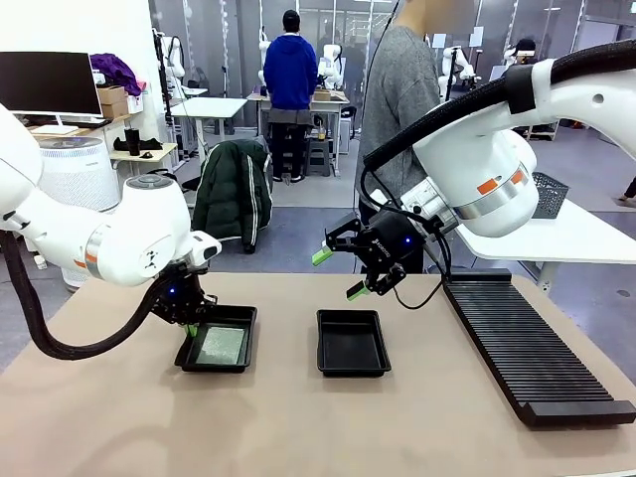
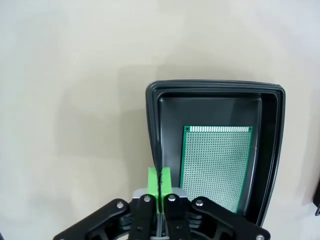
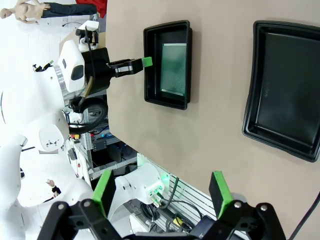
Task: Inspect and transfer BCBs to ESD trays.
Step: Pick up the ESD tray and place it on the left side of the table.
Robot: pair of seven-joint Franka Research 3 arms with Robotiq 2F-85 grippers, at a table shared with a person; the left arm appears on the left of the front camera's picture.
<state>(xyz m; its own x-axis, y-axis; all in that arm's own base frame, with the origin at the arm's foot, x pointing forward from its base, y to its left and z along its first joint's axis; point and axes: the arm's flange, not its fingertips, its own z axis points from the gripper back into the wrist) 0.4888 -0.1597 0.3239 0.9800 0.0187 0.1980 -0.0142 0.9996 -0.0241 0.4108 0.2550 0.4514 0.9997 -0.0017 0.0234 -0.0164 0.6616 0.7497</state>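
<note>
Tan table [image 1: 298, 427], lab floor [image 1: 298, 214] behind; left jaws closed at tray [image 2: 215, 86] rim; right jaws open.

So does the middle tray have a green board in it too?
No, the middle tray has a bare black floor; the one green board lies in the left tray.

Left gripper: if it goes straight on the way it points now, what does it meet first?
Most likely the side rim of the ESD tray holding the PCB: the shut left gripper points at that rim, beside the board. Whether they touch now is unclear.
</note>
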